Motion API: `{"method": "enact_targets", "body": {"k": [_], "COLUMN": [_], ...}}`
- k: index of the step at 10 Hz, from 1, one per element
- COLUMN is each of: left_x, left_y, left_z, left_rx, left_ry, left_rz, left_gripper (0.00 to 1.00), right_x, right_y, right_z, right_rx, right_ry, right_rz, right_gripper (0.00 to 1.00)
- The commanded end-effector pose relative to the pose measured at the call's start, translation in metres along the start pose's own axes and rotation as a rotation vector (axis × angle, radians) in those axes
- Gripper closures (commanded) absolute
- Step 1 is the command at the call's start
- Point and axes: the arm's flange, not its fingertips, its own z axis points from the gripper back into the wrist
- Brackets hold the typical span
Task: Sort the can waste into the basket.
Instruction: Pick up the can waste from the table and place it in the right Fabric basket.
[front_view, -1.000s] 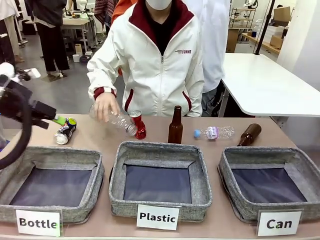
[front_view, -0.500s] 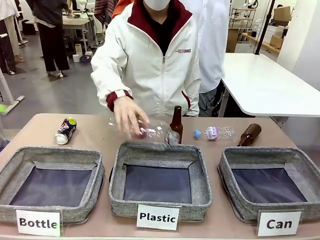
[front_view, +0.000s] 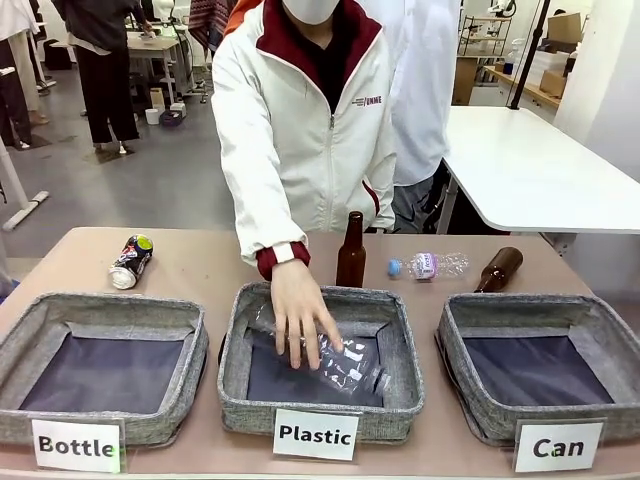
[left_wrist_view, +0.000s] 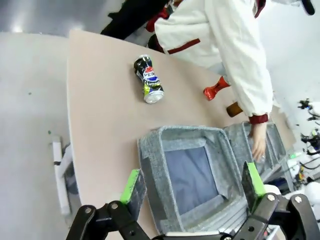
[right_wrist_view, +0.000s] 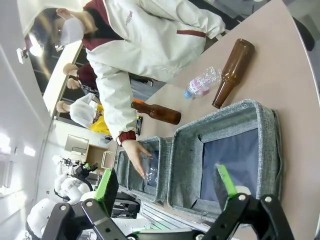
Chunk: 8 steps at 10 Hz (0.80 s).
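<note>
**Dark can (front_view: 131, 261) and red can (left_wrist_view: 216, 88) on the desk (front_view: 200, 262), outside the Can basket (front_view: 520, 303)**

You have the dark can lying on its side at the far left of the desk, beyond the Bottle basket (front_view: 100, 305). In your left wrist view the crushed red can lies farther along the desk, close to the person's sleeve. The Can basket sits at the near right, well apart from both cans.

Your left end effector (left_wrist_view: 192, 182) is spread wide and holds nothing, with the Bottle basket seen between its fingers. Your right end effector (right_wrist_view: 166, 184) is wide too, with nothing in it, looking over the Can basket.

The person's hand (front_view: 300, 322) rests on a clear bottle (front_view: 350, 368) inside the Plastic basket (front_view: 360, 298).
</note>
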Motion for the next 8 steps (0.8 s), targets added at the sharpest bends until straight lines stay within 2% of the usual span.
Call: {"method": "enact_targets", "body": {"k": [1, 4, 5, 7, 8], "left_x": [0.007, 0.016, 0.023, 0.034, 0.037], "left_y": [-0.01, -0.049, -0.072, -0.124, -0.153], "left_z": [-0.005, -0.036, -0.063, -0.13, -0.178], "left_rx": [-0.019, -0.034, -0.012, 0.063, 0.072], "left_ry": [-0.017, 0.054, 0.09, 0.18, 0.268], "left_rz": [-0.042, -0.108, -0.118, -0.235, -0.317], "left_gripper": [0.0, 0.0, 0.0, 0.0, 0.0], "right_x": [0.004, 0.004, 0.004, 0.004, 0.004], "right_y": [0.0, 0.0, 0.0, 0.0, 0.0], "right_z": [0.0, 0.0, 0.0, 0.0, 0.0], "right_rx": [0.017, 0.017, 0.017, 0.017, 0.017], "right_ry": [-0.013, -0.013, -0.013, -0.013, -0.013], "right_rz": [0.028, 0.028, 0.028, 0.028, 0.028], "right_gripper": [0.0, 0.0, 0.0, 0.0, 0.0]}}
